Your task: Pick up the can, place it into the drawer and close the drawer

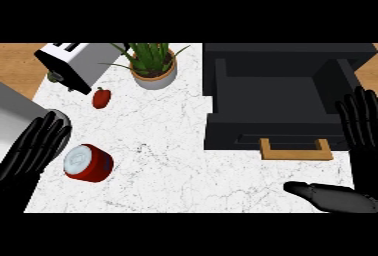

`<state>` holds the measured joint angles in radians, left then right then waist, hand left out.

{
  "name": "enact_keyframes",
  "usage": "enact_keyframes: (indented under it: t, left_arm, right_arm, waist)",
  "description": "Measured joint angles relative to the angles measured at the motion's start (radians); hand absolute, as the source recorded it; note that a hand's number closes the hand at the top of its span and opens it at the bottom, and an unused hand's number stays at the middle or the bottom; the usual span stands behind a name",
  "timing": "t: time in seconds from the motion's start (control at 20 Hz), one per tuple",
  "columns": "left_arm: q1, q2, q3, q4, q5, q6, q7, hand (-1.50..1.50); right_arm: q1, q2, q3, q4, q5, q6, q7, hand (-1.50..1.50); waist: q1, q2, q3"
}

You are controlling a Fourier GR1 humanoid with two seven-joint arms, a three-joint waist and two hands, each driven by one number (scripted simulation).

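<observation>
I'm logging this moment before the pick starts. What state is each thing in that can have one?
Drawer: open, nothing visible inside.
Can: on the counter, upright, not held.
Left hand: open, fingers straight, beside the can, apart from it.
Right hand: open, fingers up by the drawer's right side.
Red pepper: resting on the counter.
Potted plant: upright.
Toaster: no bread visible in its slots.

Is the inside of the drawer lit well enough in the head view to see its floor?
Head view: the drawer interior is uniformly dark, floor and walls barely separable; the red can and white counter are evenly lit, without glare.
</observation>
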<state>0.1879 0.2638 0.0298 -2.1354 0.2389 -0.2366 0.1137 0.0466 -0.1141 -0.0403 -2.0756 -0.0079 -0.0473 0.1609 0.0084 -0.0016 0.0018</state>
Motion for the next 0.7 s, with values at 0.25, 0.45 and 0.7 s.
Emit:
enact_keyframes:
  t: [0.25,0.45,0.7]
  left_arm:
    - [0.063,0.034,0.061,-0.060,0.078,-0.047,0.084,-1.50]
    - [0.062,0.030,0.102,-0.084,0.126,-0.060,0.148,-1.50]
    - [0.098,0.003,0.154,-0.081,0.149,-0.091,0.158,-1.50]
  right_arm:
    - [0.067,0.002,-0.008,-0.012,-0.013,0.020,0.017,-1.50]
    - [0.106,0.003,-0.024,-0.014,-0.023,0.046,-0.001,-1.50]
    - [0.158,0.011,-0.036,-0.028,-0.036,0.077,-0.023,-1.50]
  waist:
    - [-0.004,0.000,-0.001]
    - [-0.007,0.000,-0.002]
    - [-0.007,0.000,-0.002]
